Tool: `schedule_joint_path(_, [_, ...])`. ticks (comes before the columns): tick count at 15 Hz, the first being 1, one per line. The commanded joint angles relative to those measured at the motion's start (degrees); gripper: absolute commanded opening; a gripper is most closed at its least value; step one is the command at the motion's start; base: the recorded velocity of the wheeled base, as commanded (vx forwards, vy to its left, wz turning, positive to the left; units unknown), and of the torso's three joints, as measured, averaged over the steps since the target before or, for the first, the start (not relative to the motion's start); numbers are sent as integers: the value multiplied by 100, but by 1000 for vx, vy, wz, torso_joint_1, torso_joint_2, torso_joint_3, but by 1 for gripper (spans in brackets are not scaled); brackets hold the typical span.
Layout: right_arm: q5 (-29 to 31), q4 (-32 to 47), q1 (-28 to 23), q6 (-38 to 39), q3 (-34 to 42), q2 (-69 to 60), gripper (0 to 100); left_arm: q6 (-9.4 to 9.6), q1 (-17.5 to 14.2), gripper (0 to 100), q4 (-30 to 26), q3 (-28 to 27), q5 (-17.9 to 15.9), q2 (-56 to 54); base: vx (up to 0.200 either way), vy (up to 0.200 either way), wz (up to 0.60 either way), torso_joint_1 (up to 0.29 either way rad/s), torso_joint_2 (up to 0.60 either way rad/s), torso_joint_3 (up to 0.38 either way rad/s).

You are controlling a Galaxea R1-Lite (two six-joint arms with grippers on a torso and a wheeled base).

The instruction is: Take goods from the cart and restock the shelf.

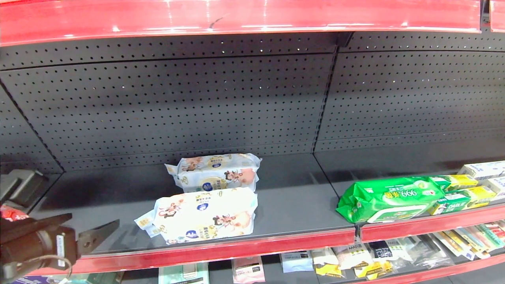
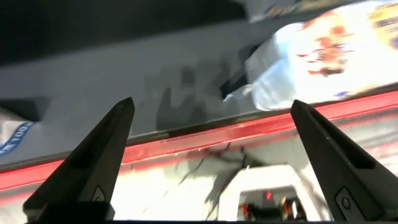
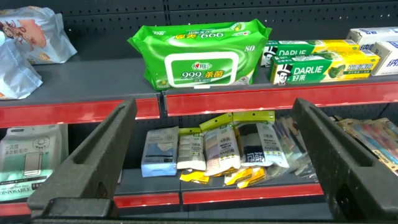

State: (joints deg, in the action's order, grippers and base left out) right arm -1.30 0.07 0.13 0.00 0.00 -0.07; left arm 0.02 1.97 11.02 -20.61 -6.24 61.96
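Observation:
Two white cartoon-printed packs lie on the dark shelf board (image 1: 296,209), one at the front (image 1: 205,215) and one behind it (image 1: 217,171). My left gripper (image 1: 94,219) hovers at the shelf's front left, just off the red edge strip, open and holding nothing. In the left wrist view its fingers (image 2: 212,106) spread wide over the red strip (image 2: 249,134), with the front white pack (image 2: 329,50) off to one side. My right gripper (image 3: 216,106) is open and empty, facing the green wipes pack (image 3: 199,56) from in front of the shelf.
The green wipes pack (image 1: 388,197) lies on the right bay beside toothpaste boxes (image 1: 461,191). Small hanging packets (image 3: 217,149) fill the lower level. A red upper shelf edge (image 1: 236,17) overhangs. Between the white packs and the green pack the board is bare.

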Motion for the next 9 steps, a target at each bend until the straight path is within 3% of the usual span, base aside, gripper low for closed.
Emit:
schedule_joint_path(1, [-1,1,4,0,0,7,100,-11,-241,100,-30,506,-395,-1943,0,0,0,0,0,0])
schedule_joint_path(4, [-1,1,4,0,0,7,100,-178,-250,100,-302,769,-378,-2927,0,0,0,0,0,0])
schedule_joint_path(9, [-1,1,4,0,0,7,100,-99,-74,100,-1225,1525,-448,-5318,0,0,0,0,0,0])
